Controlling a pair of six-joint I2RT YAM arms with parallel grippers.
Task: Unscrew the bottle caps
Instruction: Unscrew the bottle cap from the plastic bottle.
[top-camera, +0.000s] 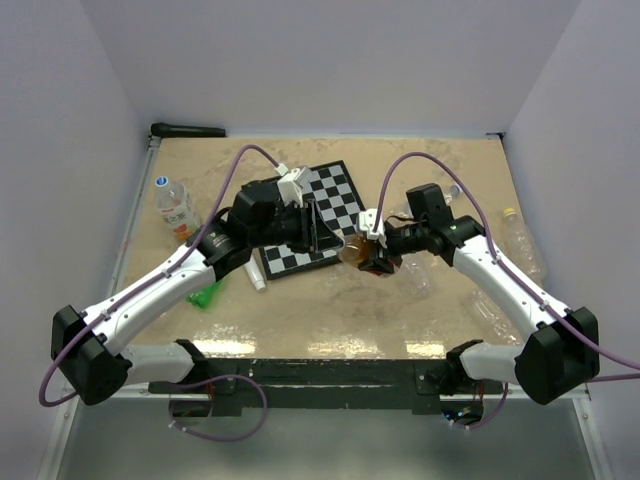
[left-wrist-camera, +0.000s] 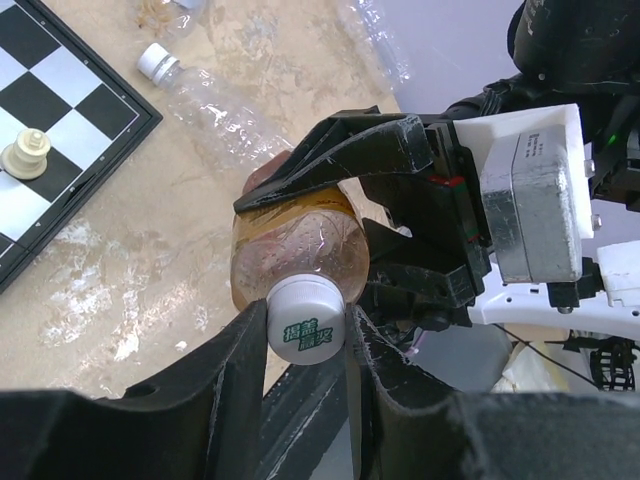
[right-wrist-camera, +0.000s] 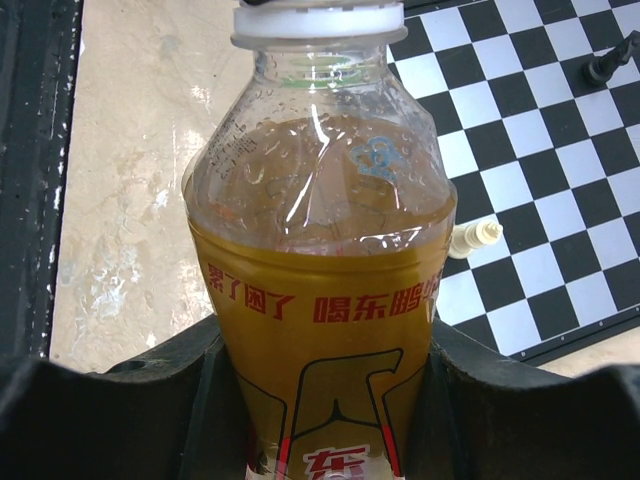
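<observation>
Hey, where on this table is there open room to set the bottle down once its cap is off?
Barest: the tan tabletop along the near edge, in front of the black-and-white chessboard. The strip behind the board is mostly open too. Crowded: the right side, with clear plastic bottles, and the centre, around the held amber drink bottle.

The desk (top-camera: 330, 310) has a tan, mottled top; patches of glare (top-camera: 330, 348) lie along its near edge; a pale lilac back wall (top-camera: 320, 60) rises behind it; matching side walls close it in left and right; a black bar (top-camera: 188, 130) lies at its far left corner.
</observation>
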